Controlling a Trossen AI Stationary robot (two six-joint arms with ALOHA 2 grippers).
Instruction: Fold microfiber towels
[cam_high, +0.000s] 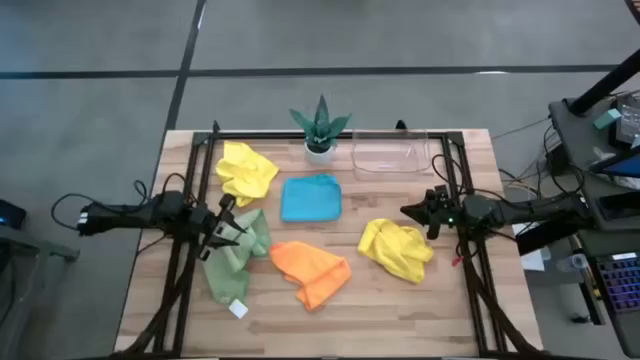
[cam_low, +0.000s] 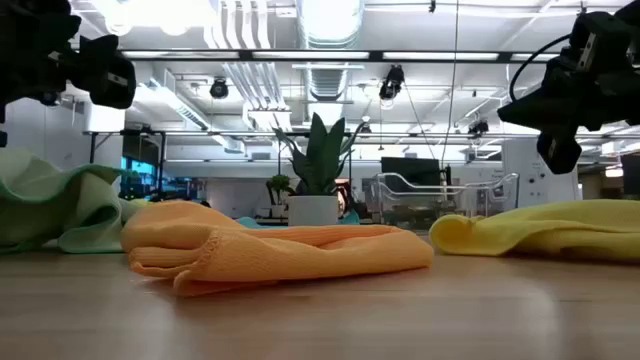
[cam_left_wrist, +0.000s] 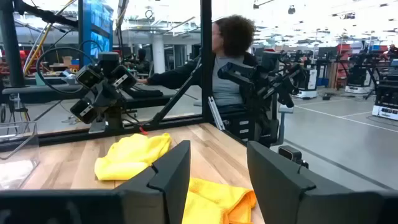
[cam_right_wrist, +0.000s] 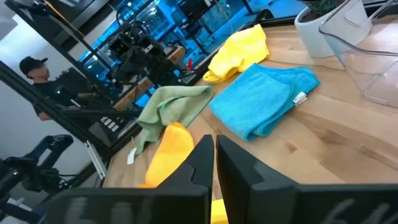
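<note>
Overhead: orange towel is lying crumpled at the front of the table, green towel beside it. Left gripper is hovering over the green towel, jaws apart, holding nothing.
Right wrist: right gripper is hanging closed, empty, facing the folded blue towel.
</note>
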